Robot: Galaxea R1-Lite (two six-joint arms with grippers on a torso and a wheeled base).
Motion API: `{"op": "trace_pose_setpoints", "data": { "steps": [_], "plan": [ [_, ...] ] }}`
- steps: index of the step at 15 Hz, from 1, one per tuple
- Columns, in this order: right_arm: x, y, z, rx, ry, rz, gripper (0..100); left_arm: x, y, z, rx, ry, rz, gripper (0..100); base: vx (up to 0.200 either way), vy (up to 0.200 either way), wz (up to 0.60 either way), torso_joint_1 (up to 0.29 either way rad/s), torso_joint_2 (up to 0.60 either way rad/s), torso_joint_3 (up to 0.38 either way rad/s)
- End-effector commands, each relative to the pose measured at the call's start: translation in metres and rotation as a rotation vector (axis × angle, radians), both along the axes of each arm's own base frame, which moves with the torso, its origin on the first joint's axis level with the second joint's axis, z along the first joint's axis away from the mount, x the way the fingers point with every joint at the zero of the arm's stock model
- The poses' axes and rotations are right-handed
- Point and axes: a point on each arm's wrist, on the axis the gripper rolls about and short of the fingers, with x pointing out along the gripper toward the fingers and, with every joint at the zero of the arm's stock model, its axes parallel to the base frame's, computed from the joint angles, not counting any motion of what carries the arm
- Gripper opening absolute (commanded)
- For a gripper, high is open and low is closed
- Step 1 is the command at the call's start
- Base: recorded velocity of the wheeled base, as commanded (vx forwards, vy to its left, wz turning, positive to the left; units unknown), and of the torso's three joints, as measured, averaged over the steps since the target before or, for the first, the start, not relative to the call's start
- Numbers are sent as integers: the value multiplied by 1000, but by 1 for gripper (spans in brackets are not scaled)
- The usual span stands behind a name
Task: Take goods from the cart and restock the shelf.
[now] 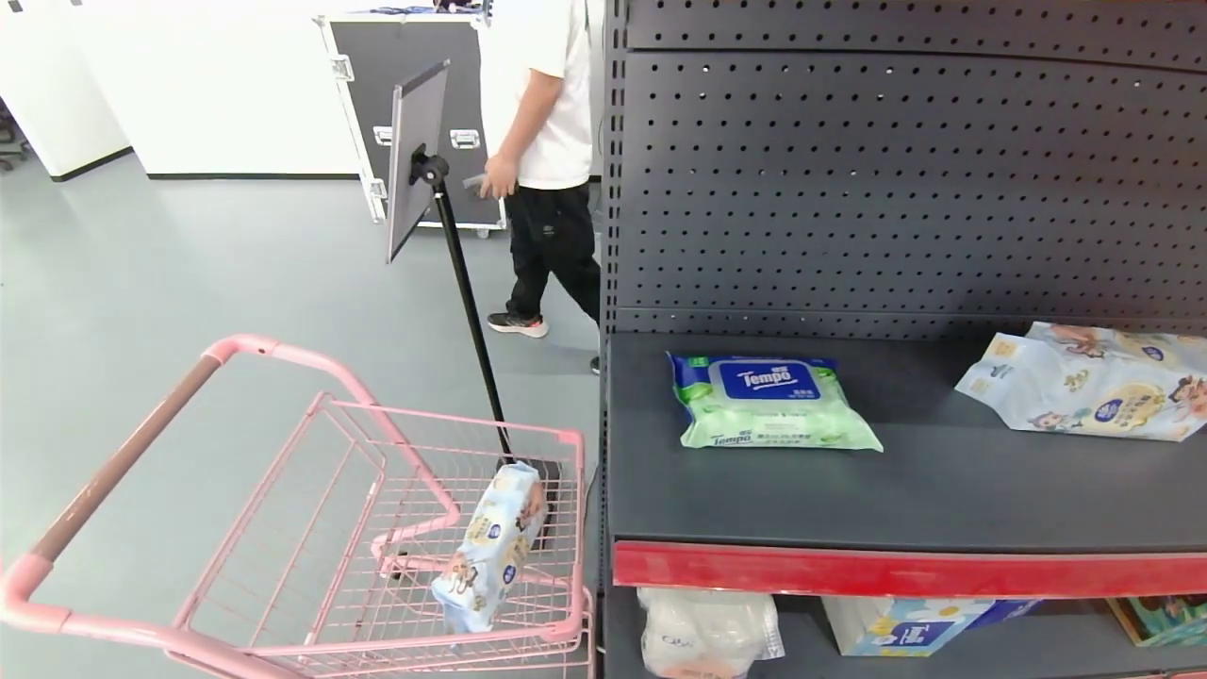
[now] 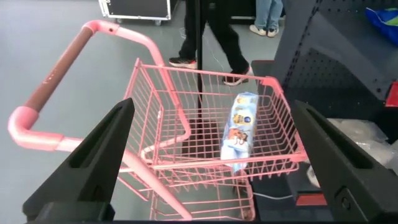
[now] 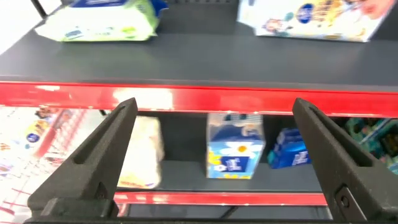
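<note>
Now, left tool (image 2: 212, 106) released, spread wide before the pink cart (image 1: 283, 356), blue wipes pack (image 1: 490, 552) leaning inside it, lower left of head view, right tool (image 3: 214, 104) likewise released, facing the shelf (image 1: 849, 490), green pack (image 1: 768, 401) lying mid-frame on it.

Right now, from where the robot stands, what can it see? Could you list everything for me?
shopping cart: one, pink, left of the shelf
cartoon pack: one, pale blue, on end in the cart's corner nearest the shelf
shelf: one, dark grey, red front edge
wipes pack: one, green and blue, flat on the shelf's left part
printed pack: one, white and blue, flat on the shelf's right part
white bag: one, lower shelf, left
box: one, blue and white, lower shelf, middle
panel stand: one, grey panel on black pole, behind the cart
left gripper: one, black, open, pointed at the cart
right gripper: one, black, open, facing the red edge
</note>
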Motion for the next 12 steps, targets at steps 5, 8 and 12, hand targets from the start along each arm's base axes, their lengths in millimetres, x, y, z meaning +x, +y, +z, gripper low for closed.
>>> {"op": "trace_pose_setpoints", "data": {
  "steps": [5, 8, 12],
  "plan": [
    [0, 0, 0, 2, 0, 0, 100, 0, 0, 0, 1, 1, 0, 100, 0, 80, 0, 3, 1, 2],
    [0, 0, 0, 2, -1, 2, 100, 0, 0, 0, -1, 1, -1, 100, 0, 0, 0, -37, 77, 51],
    [0, 0, 0, 4, -1, 0, 100, 0, 0, 0, -1, 3, -1, 100, 0, 0, 0, -141, 342, 195]
  ]
}}
